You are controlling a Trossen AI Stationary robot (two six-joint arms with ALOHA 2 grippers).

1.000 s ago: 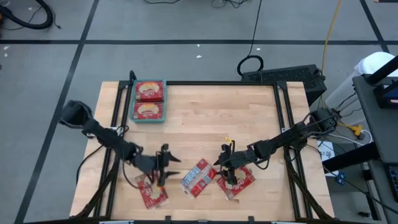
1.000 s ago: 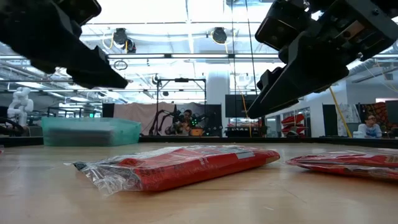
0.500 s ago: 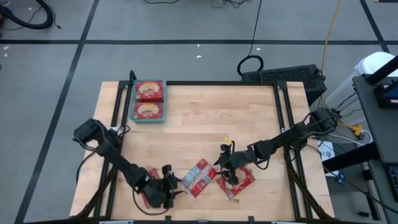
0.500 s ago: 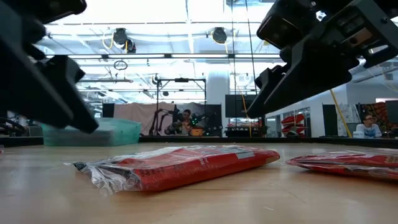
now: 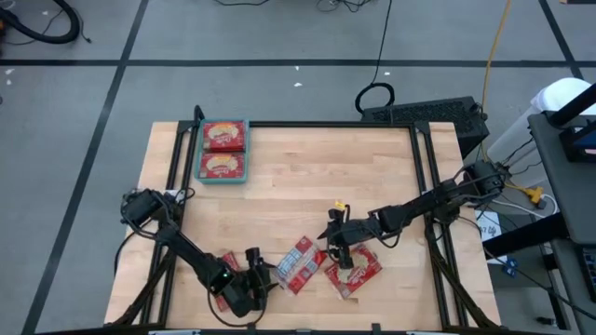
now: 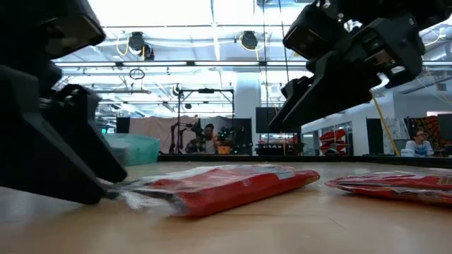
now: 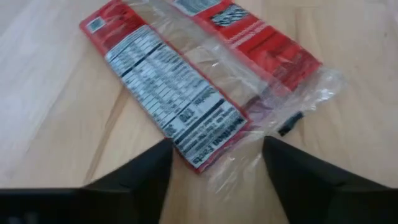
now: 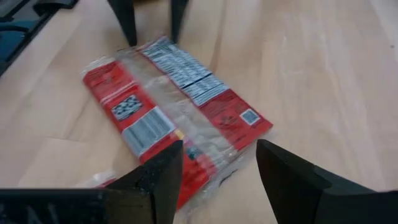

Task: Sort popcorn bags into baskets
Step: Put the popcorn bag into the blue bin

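Left jaws: the left gripper [image 5: 253,275] is spread wide and empty, down low at the table's near edge, its two dark fingers [image 7: 134,180] straddling the end of the middle packet [image 7: 186,93] without closing on it.
Right jaws: the right gripper [image 5: 337,244] is also parted and holding nothing, hovering above the table just off the middle packet's other end.
Target packet: the middle packet [image 5: 294,265] lies flat on the table [image 5: 307,177] near the middle of its near edge, label side up, white nutrition panel showing, clear wrapper flaring at the end that faces the left fingers.
Long axis: it runs on a diagonal, from the near-left up toward the far-right, so it points almost straight from one gripper to the other.
Which way from the left jaws: dead ahead, end-on; the short edge sits right in the gap, and in the low view the left gripper is down at the crinkled wrapper tail.
Which way from the right jaws: ahead and below, only a little way from the fingers.
Nearer arm: the left, by my read; it is at table height and at the packet, the right is not.
Other packets: one red packet [image 5: 354,270] lies under the right arm, another [image 5: 222,279] shows partly beneath the left arm.
Basket: the teal tray [image 5: 201,166] sits at the far-left corner, two packets face up inside; a long carry from here.
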